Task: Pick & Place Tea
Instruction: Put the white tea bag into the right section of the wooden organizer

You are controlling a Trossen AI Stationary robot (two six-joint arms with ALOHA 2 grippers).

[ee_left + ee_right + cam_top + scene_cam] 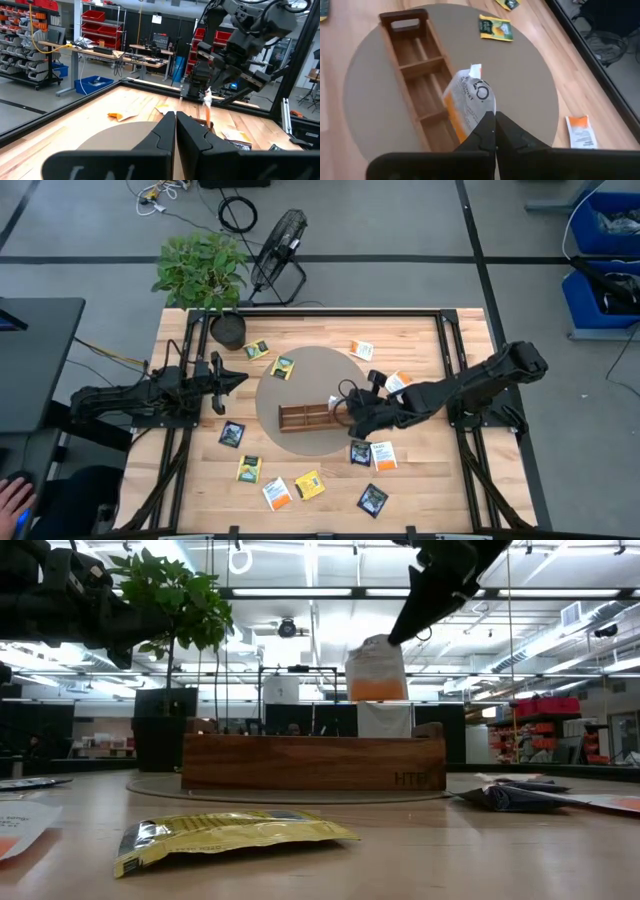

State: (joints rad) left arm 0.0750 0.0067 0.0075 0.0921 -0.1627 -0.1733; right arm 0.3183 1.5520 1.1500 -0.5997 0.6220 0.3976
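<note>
- We see a white-and-orange sachet [467,102] over the brown wooden tray [417,75].
- Beside the tray, we see a yellow sachet [495,27] on the grey-brown round mat [530,100].

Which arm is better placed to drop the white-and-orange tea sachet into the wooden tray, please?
Right: its gripper already pinches the white-and-orange tea sachet directly above the wooden compartment tray. The left gripper waits off the mat.

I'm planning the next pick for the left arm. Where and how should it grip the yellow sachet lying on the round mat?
The yellow sachet lies flat near the round mat's edge. I'd descend from straight above and pinch across an outer edge, since flat faces offer no side purchase.
</note>
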